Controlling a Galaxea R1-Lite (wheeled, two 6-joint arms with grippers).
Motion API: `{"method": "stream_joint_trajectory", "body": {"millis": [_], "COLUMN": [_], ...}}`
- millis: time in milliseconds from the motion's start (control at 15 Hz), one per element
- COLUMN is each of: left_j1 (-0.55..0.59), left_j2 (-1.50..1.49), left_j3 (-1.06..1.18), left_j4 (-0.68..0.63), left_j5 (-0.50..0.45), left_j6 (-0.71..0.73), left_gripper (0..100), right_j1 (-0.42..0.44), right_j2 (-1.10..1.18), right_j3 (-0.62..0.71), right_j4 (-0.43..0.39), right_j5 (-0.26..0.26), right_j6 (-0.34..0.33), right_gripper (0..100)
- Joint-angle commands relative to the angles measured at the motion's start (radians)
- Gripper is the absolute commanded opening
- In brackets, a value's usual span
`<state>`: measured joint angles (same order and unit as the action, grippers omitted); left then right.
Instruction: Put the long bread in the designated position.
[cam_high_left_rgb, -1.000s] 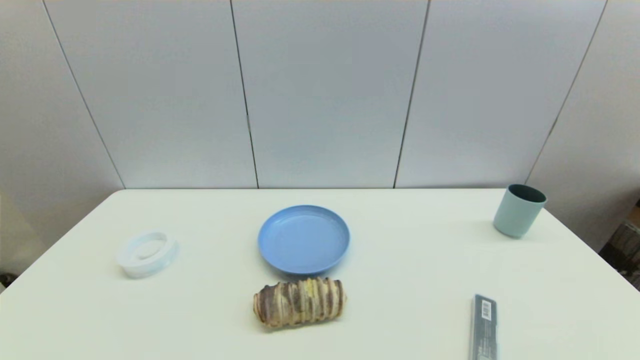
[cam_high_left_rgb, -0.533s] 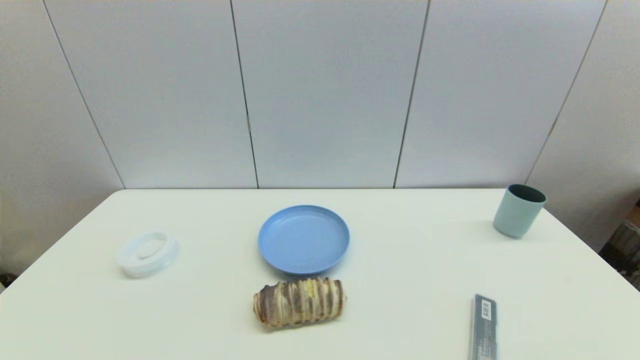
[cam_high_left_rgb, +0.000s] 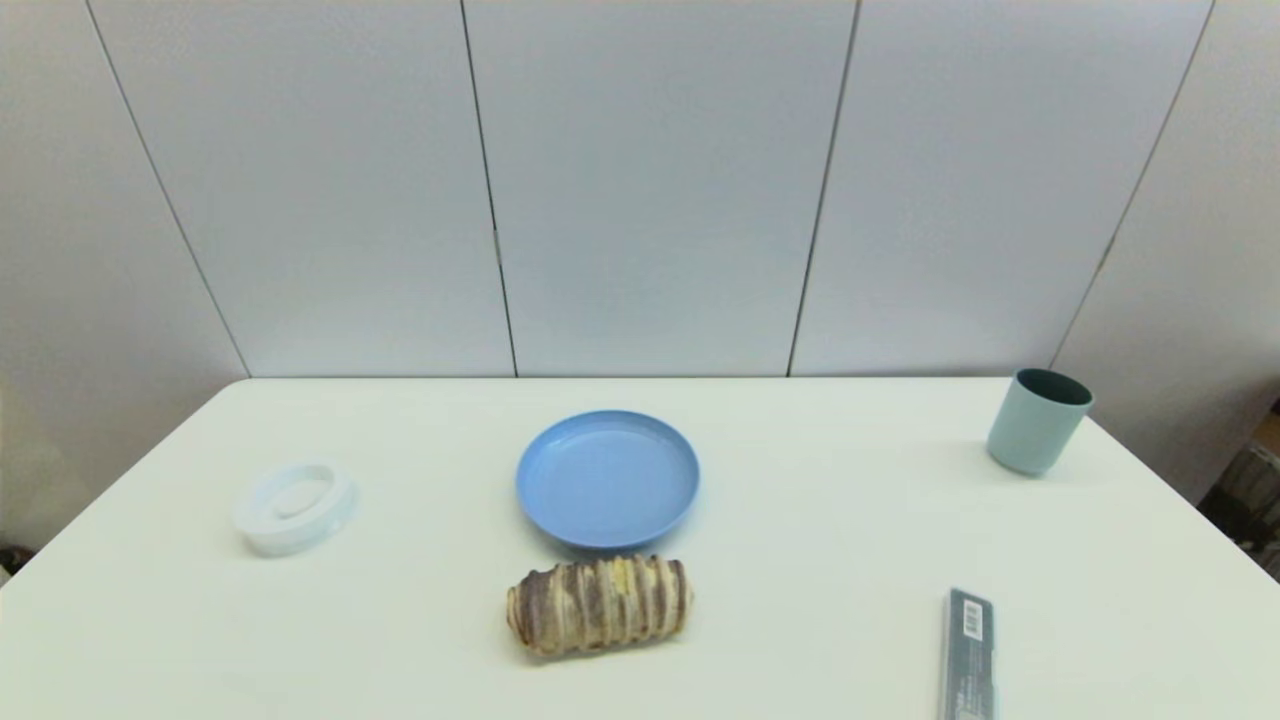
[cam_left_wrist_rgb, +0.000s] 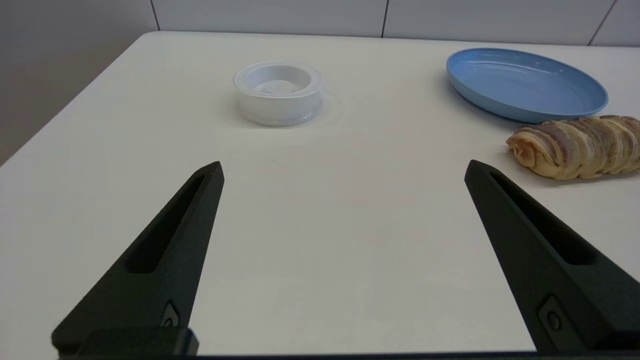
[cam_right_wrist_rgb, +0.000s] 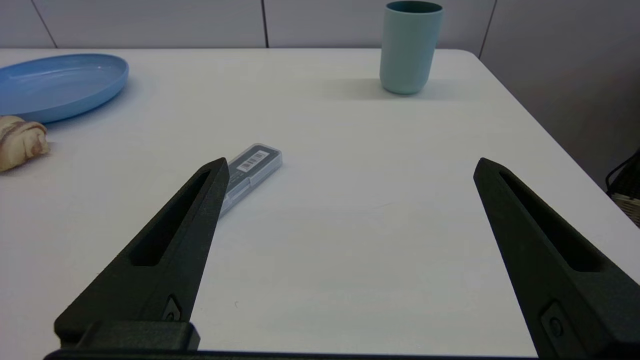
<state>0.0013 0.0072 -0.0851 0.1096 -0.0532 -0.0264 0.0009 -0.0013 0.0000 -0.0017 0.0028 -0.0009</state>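
Note:
The long bread (cam_high_left_rgb: 598, 603), a ridged loaf with brown and tan stripes, lies on the white table just in front of the blue plate (cam_high_left_rgb: 607, 478); it also shows in the left wrist view (cam_left_wrist_rgb: 575, 146), and its end in the right wrist view (cam_right_wrist_rgb: 20, 141). Neither arm shows in the head view. In its wrist view my left gripper (cam_left_wrist_rgb: 343, 170) is open over bare tabletop at the near left, well short of the loaf. Near the table's front right, my right gripper (cam_right_wrist_rgb: 351, 166) is open too, empty, beside the grey box. The designated position has no marker of its own.
A white roll of tape (cam_high_left_rgb: 294, 506) sits at the left. A teal cup (cam_high_left_rgb: 1036, 421) stands at the far right corner. A flat grey barcoded box (cam_high_left_rgb: 968, 654) lies near the front right edge. Grey wall panels stand behind the table.

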Motion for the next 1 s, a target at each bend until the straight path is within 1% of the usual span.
{"method": "stream_joint_trajectory", "body": {"millis": [67,200,267,1000], "left_j1": [0.0,0.002,0.0,0.002], "left_j2": [-0.006,-0.006,-0.006,-0.006], "left_j3": [0.03,0.079,0.085,0.085], "left_j4": [-0.041,-0.091,-0.108,-0.108], "left_j5": [0.016,0.061,0.058,0.061], "left_j6": [-0.007,0.002,0.002,-0.01], "left_gripper": [100,100,100,100], "right_j1": [0.001,0.001,0.001,-0.001], "right_j2": [0.001,0.001,0.001,0.001], "right_j3": [0.0,0.0,0.0,0.0], "right_j4": [0.0,0.0,0.0,0.0], "right_j5": [0.0,0.0,0.0,0.0], "right_j6": [-0.001,-0.001,-0.001,-0.001], "right_gripper": [100,100,100,100]}}
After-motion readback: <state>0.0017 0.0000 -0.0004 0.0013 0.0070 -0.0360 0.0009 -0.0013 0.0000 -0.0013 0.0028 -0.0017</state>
